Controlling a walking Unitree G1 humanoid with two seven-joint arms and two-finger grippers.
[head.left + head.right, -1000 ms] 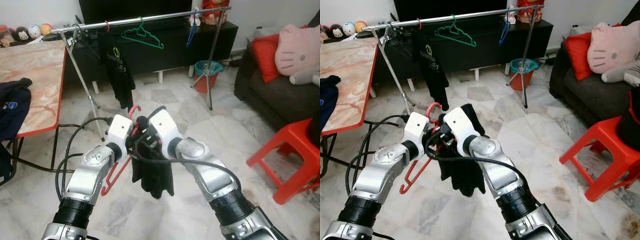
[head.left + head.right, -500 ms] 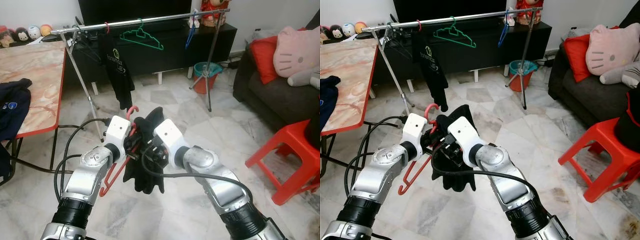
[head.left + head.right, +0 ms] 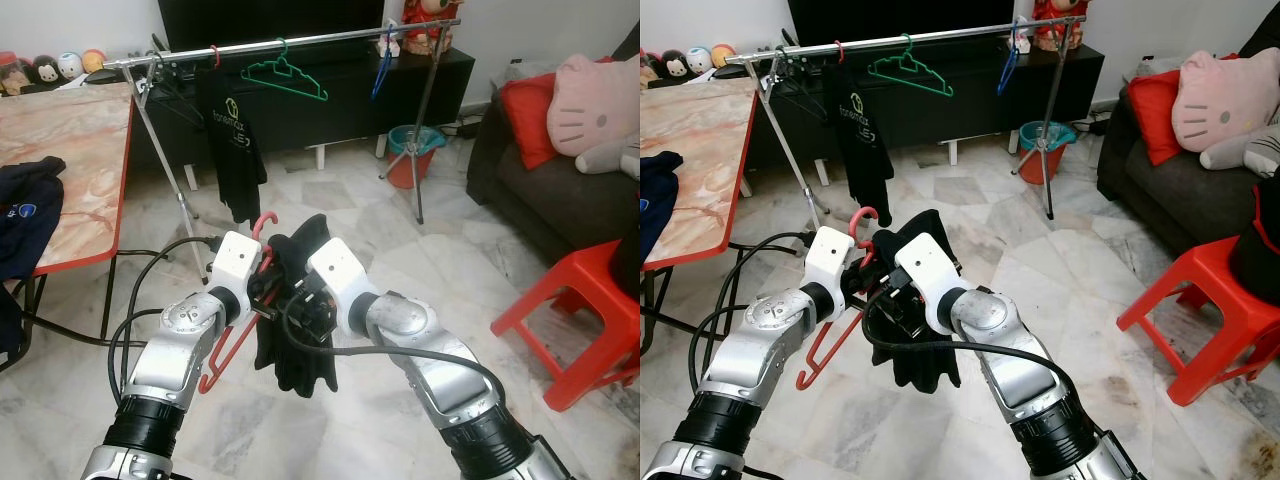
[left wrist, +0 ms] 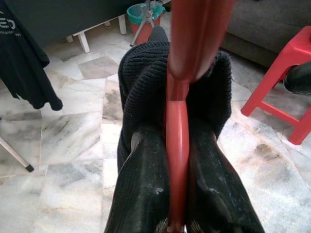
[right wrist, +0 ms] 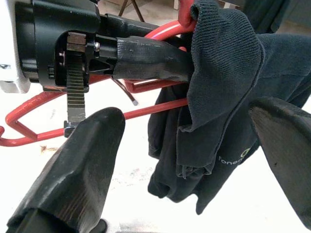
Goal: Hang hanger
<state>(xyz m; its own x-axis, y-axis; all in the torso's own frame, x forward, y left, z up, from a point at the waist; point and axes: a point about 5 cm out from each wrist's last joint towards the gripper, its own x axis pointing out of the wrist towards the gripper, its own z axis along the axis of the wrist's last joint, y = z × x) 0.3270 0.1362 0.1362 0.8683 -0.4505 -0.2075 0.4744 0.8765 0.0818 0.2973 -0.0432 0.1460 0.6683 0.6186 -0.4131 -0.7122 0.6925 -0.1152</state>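
Close before the robot's chest, both arms meet over the marble floor (image 3: 400, 215). Left end effector (image 5: 146, 56), fingers clenched, grips the red hanger (image 3: 232, 345) near its neck; in the left wrist view the hanger's shaft (image 4: 178, 145) runs between the two fingers (image 4: 141, 194). A black garment (image 3: 300, 350) drapes over the hanger and hides most of one shoulder; the hook (image 3: 265, 220) and the other side stand clear. Right end effector (image 5: 184, 141) is spread wide, its fingers (image 5: 77, 160) flanking the garment's folds; whether they touch the cloth cannot be told. In the eye views the right arm's white housing (image 3: 335, 275) covers the fingertips.

Left of the arms, a red-edged bench (image 3: 70, 150) carries a dark garment (image 3: 25, 215), cut off by the frame. Right, a red stool (image 3: 585, 310) and a sofa (image 3: 540, 190). Beyond, a rail (image 3: 290, 40) bears a black shirt (image 3: 230, 150), a green hanger (image 3: 285, 72) and a blue hanger (image 3: 383, 62); a red bucket with a teal liner (image 3: 415, 140) stands behind.
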